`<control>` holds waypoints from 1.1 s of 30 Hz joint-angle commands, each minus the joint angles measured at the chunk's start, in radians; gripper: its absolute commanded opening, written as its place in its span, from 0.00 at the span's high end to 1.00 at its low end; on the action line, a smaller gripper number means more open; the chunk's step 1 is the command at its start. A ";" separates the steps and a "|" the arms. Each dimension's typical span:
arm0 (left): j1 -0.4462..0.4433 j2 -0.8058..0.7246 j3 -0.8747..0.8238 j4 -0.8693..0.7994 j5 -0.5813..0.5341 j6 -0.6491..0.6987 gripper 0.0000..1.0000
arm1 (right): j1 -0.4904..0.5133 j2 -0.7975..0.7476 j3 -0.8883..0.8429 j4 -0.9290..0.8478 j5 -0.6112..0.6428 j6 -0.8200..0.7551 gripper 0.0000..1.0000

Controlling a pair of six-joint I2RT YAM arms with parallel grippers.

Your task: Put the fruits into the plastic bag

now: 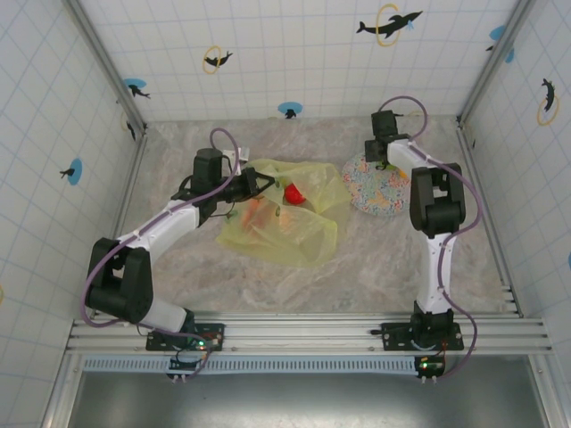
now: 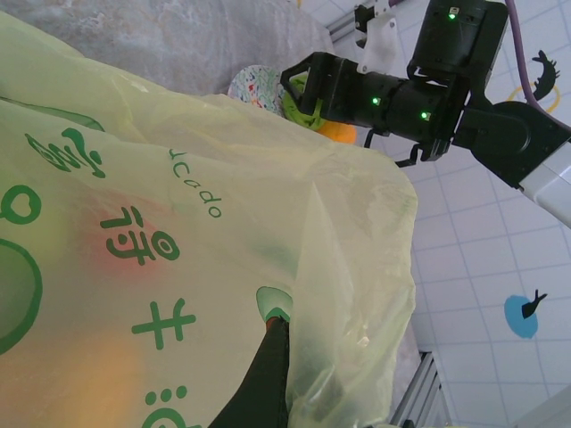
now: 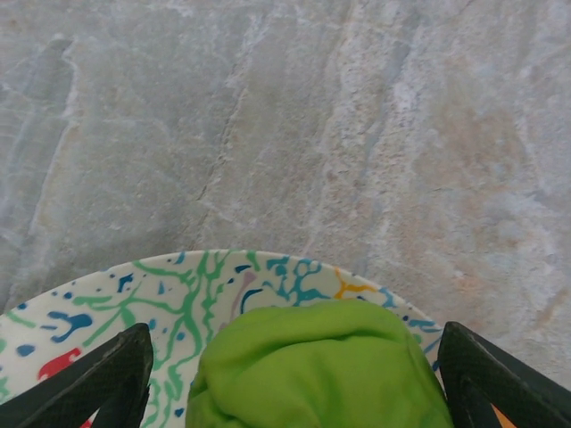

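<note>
I judge the job to be well under way but not finished. Through the film of the thin, crinkly, translucent yellow-green plastic bag, printed with green motifs, I see a glossy red fruit and a cluster of small orange fruits already inside. The bag lies crumpled near the middle of the marbled grey table.

The left gripper is clamped shut on the bag's rim. From the left wrist, one dark finger has the film pinched and draped around it, so I take it that this arm is holding the mouth up.

What is left sits on the round, colour-speckled white plate, to the right of the bag and just beside its edge. A bright green fruit lies there, with an orange fruit beside it. I cannot tell whether anything more hides under the arm.

The right gripper hangs over the plate with its jaws wide apart, one on each side of the green fruit and not touching it. Nothing is in its grasp. I read this as the start of the next pick: close on the green fruit, carry it to the held-open bag, then return for the orange one.
</note>
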 commanded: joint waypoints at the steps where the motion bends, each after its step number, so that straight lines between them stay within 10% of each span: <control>1: -0.001 0.001 0.003 0.006 0.006 -0.004 1.00 | 0.009 0.018 0.035 -0.021 -0.046 0.005 0.17; 33: -0.001 0.018 0.005 0.006 0.016 -0.009 1.00 | 0.010 -0.136 -0.068 0.041 -0.160 0.027 0.37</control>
